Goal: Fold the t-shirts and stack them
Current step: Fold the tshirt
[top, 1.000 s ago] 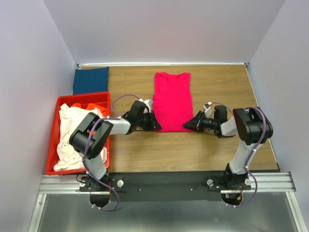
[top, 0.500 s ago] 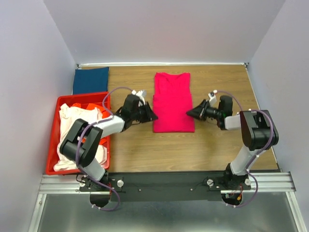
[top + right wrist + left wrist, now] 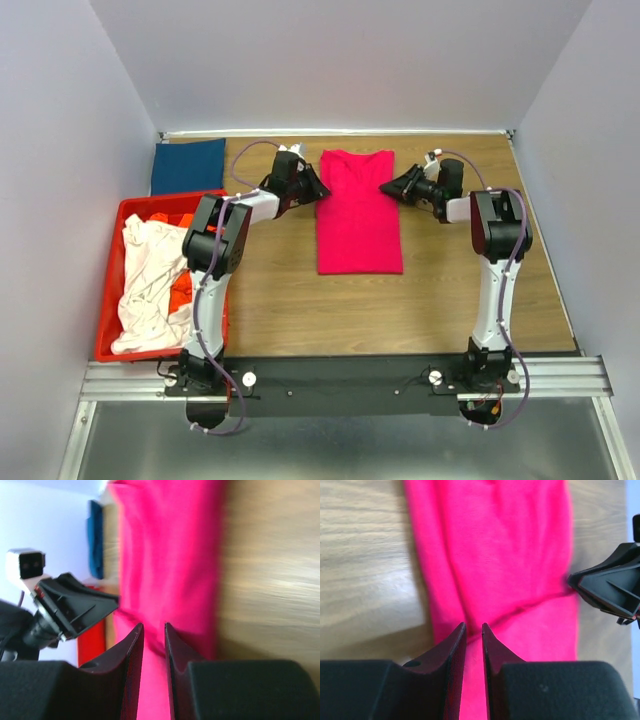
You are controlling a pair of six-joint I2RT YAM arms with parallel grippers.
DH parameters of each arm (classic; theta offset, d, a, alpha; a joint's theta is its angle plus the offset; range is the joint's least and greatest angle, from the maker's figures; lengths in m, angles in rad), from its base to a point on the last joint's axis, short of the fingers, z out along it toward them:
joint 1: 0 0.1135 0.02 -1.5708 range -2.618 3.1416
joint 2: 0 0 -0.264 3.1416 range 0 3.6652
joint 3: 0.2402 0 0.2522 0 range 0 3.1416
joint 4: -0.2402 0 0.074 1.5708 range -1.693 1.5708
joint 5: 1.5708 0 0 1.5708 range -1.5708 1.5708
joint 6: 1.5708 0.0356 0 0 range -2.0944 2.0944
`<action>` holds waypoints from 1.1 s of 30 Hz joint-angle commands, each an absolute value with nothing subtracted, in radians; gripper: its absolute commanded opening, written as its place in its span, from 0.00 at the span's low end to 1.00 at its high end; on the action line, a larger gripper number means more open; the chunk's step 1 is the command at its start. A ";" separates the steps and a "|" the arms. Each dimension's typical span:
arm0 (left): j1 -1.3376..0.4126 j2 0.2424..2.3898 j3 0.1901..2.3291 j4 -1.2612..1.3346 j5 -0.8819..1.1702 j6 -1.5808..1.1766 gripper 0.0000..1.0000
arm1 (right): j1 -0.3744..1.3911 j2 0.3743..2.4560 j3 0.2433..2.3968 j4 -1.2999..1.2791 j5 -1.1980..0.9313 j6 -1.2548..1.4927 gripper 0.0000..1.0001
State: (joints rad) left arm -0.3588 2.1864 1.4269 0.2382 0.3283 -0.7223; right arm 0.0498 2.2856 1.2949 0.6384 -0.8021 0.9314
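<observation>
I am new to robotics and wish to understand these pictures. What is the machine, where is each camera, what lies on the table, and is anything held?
Two robot arms are bolted at the near edge of the table, each with a two-finger gripper. The wide picture is from a fixed camera above and behind them; the other two are from wrist cameras looking along the black fingers. A pink t-shirt lies flat on the table. The left gripper and right gripper sit at its two sides. A blue t-shirt lies far left; a red crate holds a white shirt and an orange one. Both grippers are nearly closed; whether they pinch cloth I cannot tell.
</observation>
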 commanded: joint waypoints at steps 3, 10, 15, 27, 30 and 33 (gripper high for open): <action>-0.353 2.250 1.448 0.172 0.308 -0.718 0.26 | 0.031 2.410 1.315 0.612 -0.742 0.983 0.30; -0.334 2.142 1.424 0.078 0.198 -0.704 0.26 | 0.017 2.265 1.261 0.547 -0.733 0.907 0.31; -0.345 1.933 1.344 0.035 0.074 -0.654 0.26 | 0.024 2.034 1.229 0.263 -0.608 0.706 0.41; -0.566 1.602 1.145 -0.297 -0.255 -0.497 0.36 | 0.319 1.599 0.968 -0.380 0.033 0.393 0.59; -0.612 1.575 1.062 -0.325 -0.264 -0.524 0.45 | 0.366 1.560 0.919 -0.425 0.089 0.417 0.59; -0.655 1.548 1.000 -0.336 -0.236 -0.557 0.52 | 0.411 1.545 0.885 -0.440 0.074 0.431 0.59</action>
